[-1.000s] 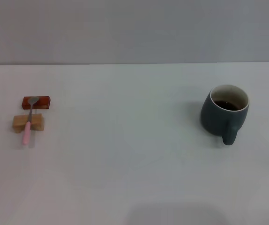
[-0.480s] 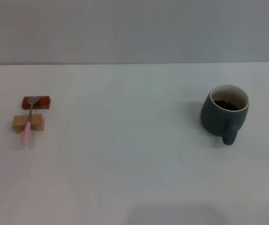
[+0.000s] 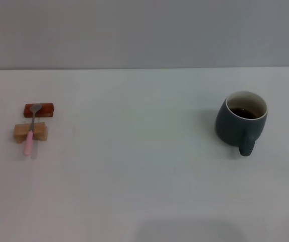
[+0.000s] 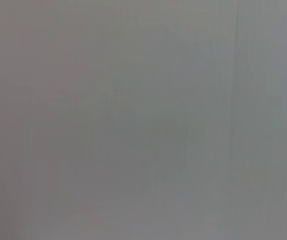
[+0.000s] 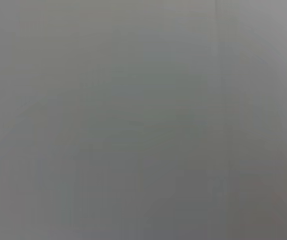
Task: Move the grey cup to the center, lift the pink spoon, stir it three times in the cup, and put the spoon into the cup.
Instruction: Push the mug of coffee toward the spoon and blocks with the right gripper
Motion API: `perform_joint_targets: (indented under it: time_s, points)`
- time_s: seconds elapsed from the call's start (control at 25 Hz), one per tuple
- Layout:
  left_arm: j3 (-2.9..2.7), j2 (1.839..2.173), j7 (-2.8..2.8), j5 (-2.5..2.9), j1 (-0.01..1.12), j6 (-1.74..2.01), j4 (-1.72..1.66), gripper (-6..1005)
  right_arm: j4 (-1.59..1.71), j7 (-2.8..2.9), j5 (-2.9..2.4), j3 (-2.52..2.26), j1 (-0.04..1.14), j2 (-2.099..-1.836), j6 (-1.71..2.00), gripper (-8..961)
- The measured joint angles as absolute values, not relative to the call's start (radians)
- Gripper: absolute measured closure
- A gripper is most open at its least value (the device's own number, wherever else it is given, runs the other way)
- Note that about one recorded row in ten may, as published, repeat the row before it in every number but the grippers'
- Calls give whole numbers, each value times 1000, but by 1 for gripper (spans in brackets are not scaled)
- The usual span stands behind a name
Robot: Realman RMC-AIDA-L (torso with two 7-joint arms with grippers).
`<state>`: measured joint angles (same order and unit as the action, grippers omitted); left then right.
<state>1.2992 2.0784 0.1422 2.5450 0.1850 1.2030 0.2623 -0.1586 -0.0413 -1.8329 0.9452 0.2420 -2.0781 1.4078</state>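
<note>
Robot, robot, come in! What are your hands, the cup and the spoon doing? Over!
Both grippers out of view. Grey cup still on the right, not centered. Pink spoon untouched on two wooden blocks, far left. Nothing between them.

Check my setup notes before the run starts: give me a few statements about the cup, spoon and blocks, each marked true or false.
1. The grey cup stands on the robot's right, its handle toward the robot. True.
2. The pink spoon is inside the cup. False: it lies across the tan block and the red-brown block.
3. The cup holds dark liquid. True.
4. A gripper holds the spoon. False: no gripper is in view.
</note>
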Motion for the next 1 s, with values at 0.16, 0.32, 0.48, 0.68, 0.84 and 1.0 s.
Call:
perform_joint_targets:
  time_s: [0.16, 0.32, 0.48, 0.68, 0.84, 1.0]
  points:
    - [1298, 2077, 143, 2545, 183, 1205, 262, 210, -145, -41, -1833, 972, 286, -2063, 1274, 954]
    - [1294, 2077, 143, 2545, 183, 1206, 262, 210, -110, -40, -1833, 1022, 349, -2048, 1138, 954]
    - [1289, 2077, 143, 2545, 187, 1206, 262, 211, -58, -40, -1837, 1023, 427, -2039, 1017, 954]
    - [1288, 2077, 143, 2546, 198, 1203, 262, 212, -52, -46, -1847, 1009, 483, -2029, 909, 954]
    - [1288, 2077, 143, 2549, 208, 1203, 262, 213, -55, -48, -1890, 1008, 520, -2028, 834, 954]
    - [1288, 2076, 143, 2549, 212, 1203, 262, 213, -79, -49, -1968, 1007, 553, -2038, 775, 954]
